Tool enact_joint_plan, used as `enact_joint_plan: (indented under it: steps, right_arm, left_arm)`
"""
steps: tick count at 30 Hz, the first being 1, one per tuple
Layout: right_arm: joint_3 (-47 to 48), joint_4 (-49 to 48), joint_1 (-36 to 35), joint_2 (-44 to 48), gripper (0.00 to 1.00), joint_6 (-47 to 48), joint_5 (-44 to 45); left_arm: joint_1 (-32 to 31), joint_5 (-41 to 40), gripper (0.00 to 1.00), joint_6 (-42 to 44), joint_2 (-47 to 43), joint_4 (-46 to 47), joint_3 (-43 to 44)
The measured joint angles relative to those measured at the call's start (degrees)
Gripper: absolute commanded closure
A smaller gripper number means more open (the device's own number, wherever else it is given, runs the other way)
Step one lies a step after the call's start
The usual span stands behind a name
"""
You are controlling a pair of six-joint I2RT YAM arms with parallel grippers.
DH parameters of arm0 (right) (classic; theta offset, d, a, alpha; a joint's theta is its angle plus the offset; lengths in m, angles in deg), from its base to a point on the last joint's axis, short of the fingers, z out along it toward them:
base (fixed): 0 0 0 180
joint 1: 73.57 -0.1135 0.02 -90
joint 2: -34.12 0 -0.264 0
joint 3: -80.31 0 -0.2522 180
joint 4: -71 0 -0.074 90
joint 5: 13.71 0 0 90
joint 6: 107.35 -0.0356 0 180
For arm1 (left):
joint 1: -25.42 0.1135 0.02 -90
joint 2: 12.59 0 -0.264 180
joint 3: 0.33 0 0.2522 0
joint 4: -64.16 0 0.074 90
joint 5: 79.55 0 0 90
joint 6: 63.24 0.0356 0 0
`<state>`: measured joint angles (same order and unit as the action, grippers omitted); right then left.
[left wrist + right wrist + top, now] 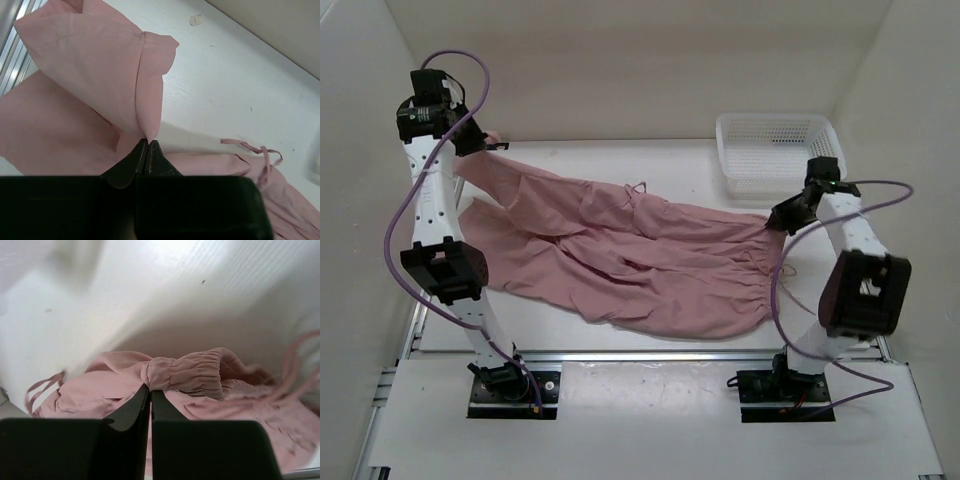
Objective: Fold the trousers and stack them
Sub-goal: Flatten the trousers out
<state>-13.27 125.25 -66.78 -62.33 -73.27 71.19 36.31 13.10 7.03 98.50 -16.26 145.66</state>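
Both grippers are pinching the trousers, fully shut: left gripper lifting a hem fold, right gripper gripping gathered elastic. Thin, limp, light cloth; seams are looking grippiest.

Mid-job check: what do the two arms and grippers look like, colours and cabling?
Both the left arm and right arm have white links with black boxy joint housings. A purple cable loops along each. The left gripper and right gripper are black, tapering to narrow tips. A green light glows on the right wrist.
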Motion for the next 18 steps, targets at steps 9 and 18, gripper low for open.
enact_joint_plan:
  steps: [9, 18]
  right_arm:
    - [-2.99, 8.02, 1.46, 28.55, 1.00, 6.71, 7.82]
    - [-4.09, 15.15, 1.57, 36.87, 1.00, 9.22, 12.57]
  left_arm:
    - [1.86, -1.22, 0.90, -0.02, -5.25, -1.36, -6.34]
    - [3.02, -1.49, 0.90, 0.28, -10.01, -2.27, -5.49]
